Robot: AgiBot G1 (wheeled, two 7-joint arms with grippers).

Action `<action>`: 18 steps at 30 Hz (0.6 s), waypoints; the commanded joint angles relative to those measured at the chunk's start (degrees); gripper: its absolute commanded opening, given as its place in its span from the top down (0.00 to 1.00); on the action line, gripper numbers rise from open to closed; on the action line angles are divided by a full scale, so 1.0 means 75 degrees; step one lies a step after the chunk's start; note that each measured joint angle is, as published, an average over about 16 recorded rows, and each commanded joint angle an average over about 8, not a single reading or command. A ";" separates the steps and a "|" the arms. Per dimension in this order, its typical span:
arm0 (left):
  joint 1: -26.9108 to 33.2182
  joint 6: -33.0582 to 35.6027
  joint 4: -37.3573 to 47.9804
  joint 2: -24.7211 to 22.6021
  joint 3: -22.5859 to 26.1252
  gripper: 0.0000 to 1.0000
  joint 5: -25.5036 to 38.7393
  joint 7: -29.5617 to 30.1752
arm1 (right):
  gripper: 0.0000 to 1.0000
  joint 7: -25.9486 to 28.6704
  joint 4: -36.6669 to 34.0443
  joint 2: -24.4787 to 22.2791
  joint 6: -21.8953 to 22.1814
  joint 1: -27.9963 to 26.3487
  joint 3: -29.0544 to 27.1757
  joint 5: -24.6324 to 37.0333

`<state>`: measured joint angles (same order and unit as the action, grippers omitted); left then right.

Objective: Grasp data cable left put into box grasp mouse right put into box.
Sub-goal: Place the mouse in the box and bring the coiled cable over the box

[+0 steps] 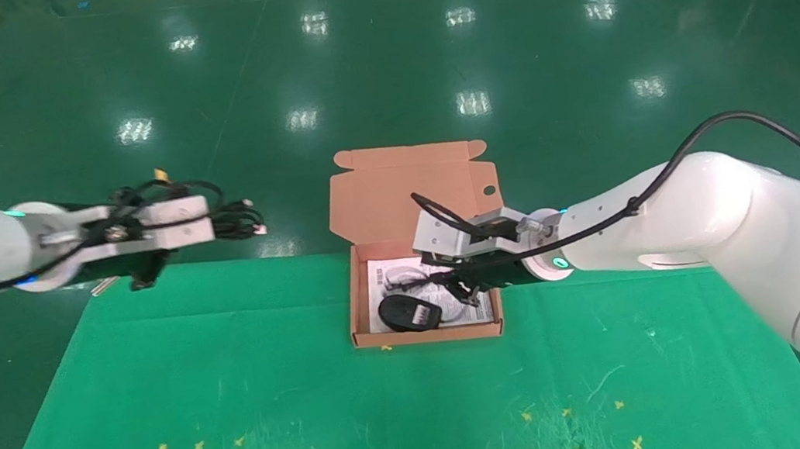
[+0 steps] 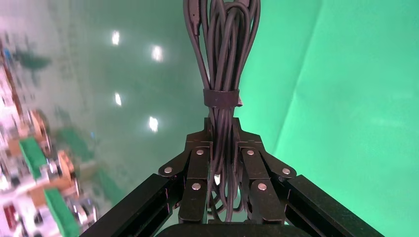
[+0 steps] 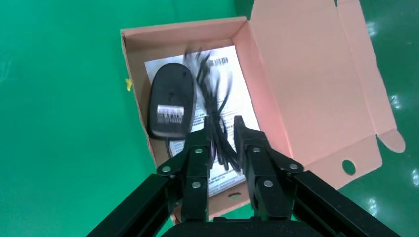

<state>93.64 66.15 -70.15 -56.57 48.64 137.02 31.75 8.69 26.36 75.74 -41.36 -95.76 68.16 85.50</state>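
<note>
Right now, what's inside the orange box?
Inside the box lies the mouse, underside up, on a white printed sheet, its thin cord still at the right gripper's fingers. The mouse hides part of the sheet.

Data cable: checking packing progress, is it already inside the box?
No, the data cable hangs clamped in the left gripper, well left of the box.

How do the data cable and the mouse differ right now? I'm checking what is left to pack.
The data cable is clamped in the left gripper, held in the air off to the left of the box; the mouse lies inside the box on the white sheet. The cable is a strapped bundle of loops; the mouse is an oval body with a loose cord. Both are black.
</note>
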 commanded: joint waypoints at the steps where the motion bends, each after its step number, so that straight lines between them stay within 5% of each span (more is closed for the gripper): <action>1: -0.0038 -0.0119 0.0079 -0.0094 0.0031 1.00 -0.0063 -0.0119 | 0.00 0.0033 0.0081 -0.0060 -0.0025 -0.0001 0.0007 -0.0018; 18: -0.0514 -0.3418 0.4117 -0.2606 0.0312 1.00 -0.1735 -0.3577 | 0.00 0.0028 0.0796 -0.1884 -0.0332 -0.0567 -0.0129 0.0029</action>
<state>89.68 41.46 -41.21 -74.89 51.34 123.07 5.39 9.25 32.58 61.69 -43.70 -99.85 67.30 85.90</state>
